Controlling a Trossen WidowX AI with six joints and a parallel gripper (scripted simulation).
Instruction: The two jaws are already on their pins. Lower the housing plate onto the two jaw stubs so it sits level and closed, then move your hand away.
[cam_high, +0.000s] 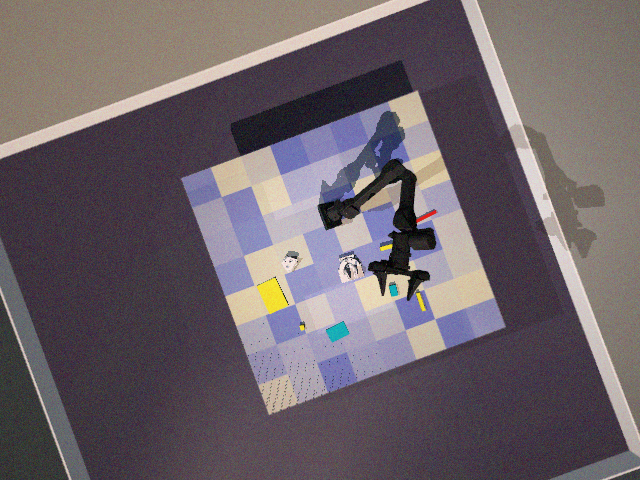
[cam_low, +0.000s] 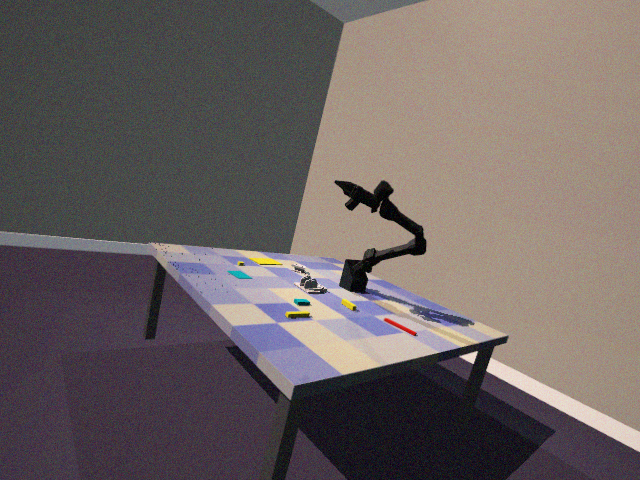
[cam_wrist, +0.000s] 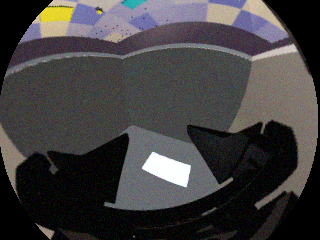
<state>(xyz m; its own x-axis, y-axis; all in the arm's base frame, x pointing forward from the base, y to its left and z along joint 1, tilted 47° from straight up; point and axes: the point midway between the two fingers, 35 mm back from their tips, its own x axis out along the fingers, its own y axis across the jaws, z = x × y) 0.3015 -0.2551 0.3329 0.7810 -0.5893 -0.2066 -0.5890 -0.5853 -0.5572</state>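
Note:
A white base sits near the middle of the table, with the grey and white jaws standing on it; their exact fit on the pins is too small to tell. A small whitish piece with a grey end, which looks like the housing plate, lies on the table apart from the base. My gripper is open and empty, high above the table and tilted upward. The wrist view shows mostly walls and ceiling between the fingers, with neither the base nor the housing plate visible.
A yellow sheet and a teal sheet lie flat. A small teal block, yellow bars and a red rod lie around the base.

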